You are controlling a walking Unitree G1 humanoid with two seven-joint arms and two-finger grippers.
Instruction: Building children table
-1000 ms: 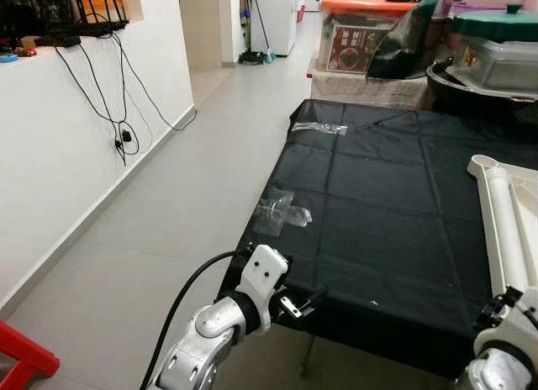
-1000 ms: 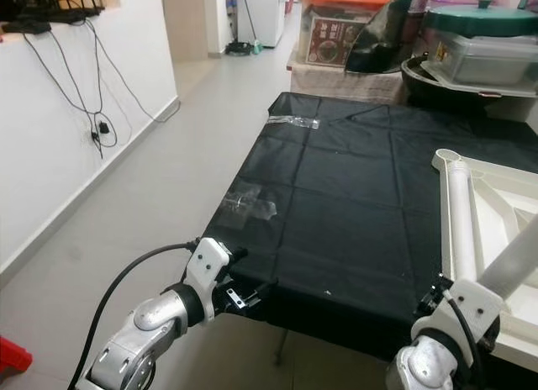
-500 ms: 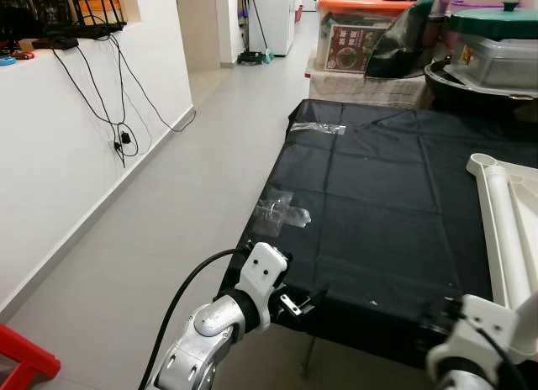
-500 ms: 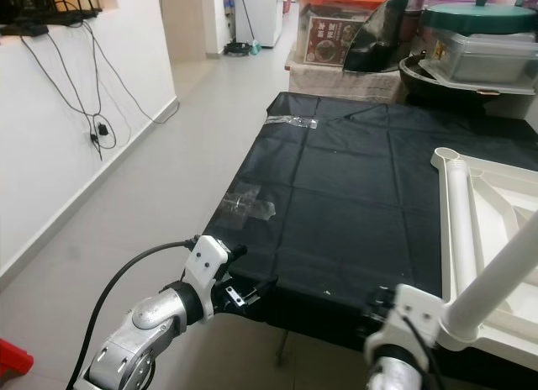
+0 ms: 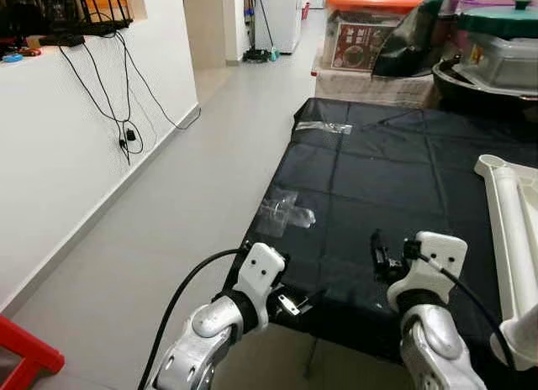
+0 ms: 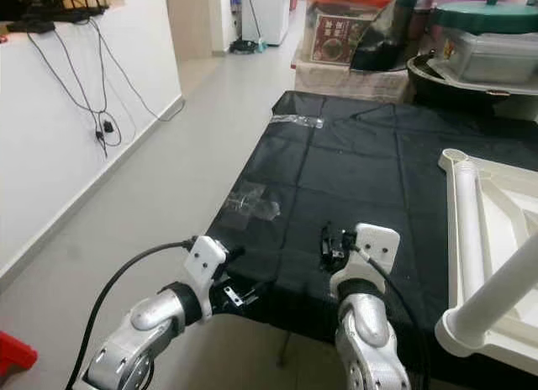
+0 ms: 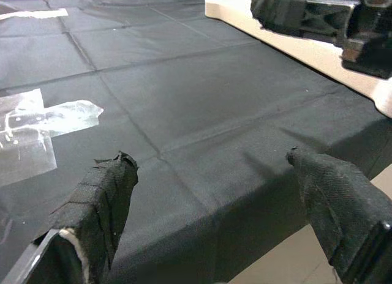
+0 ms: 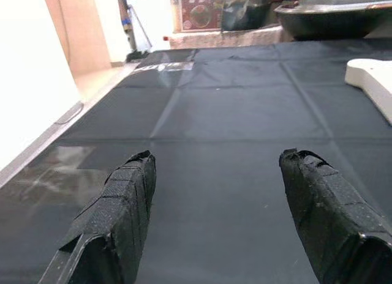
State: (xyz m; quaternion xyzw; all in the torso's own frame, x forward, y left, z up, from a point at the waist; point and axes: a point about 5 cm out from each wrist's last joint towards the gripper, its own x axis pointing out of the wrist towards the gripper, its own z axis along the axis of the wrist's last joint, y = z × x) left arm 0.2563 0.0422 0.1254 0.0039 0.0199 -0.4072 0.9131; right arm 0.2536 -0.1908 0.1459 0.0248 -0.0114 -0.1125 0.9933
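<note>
An upturned white children's table [image 6: 467, 230] lies on the right part of a black-covered table [image 5: 395, 180]; one white leg [image 6: 496, 299] juts up from it toward me. My left gripper [image 5: 296, 303] hangs at the black table's front edge, open, with nothing between its fingers [image 7: 101, 198]. My right gripper [image 5: 380, 254] hovers over the black cloth near the front, just left of the white table, also open and empty, its fingers [image 8: 321, 204] spread wide. The white table's edge [image 8: 372, 76] lies to one side of it.
Clear tape patches [image 5: 286, 212] stick to the cloth near its left edge. Storage boxes [image 5: 370, 33] and a lidded pot [image 5: 500, 37] crowd the far end. A white wall with hanging cables [image 5: 122, 113] bounds the left; open grey floor [image 5: 193, 180] runs between.
My right arm has swung from the lower right corner up and leftward, bringing its gripper over the black cloth. The left arm has stayed put.
</note>
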